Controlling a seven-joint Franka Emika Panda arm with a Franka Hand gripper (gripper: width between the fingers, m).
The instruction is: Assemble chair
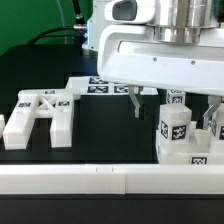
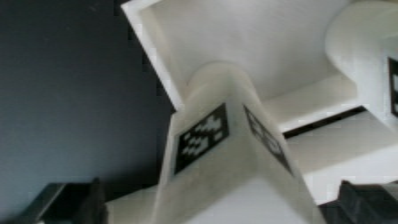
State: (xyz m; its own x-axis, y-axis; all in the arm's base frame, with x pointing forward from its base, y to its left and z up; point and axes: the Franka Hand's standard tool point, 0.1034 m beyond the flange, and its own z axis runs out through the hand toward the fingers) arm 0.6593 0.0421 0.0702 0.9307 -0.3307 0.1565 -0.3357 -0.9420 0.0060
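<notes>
The gripper, jaws spread wide and empty, hangs above an upright bar, well apart from the plate. The bar looks light, stiff and probably slick, so pinch its flat sides.

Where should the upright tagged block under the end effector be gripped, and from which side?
Probably grip the upright tagged block on its flat side faces near the top, coming down from above. It stands upright under the open end effector, and neighbouring parts crowd its base.
</notes>
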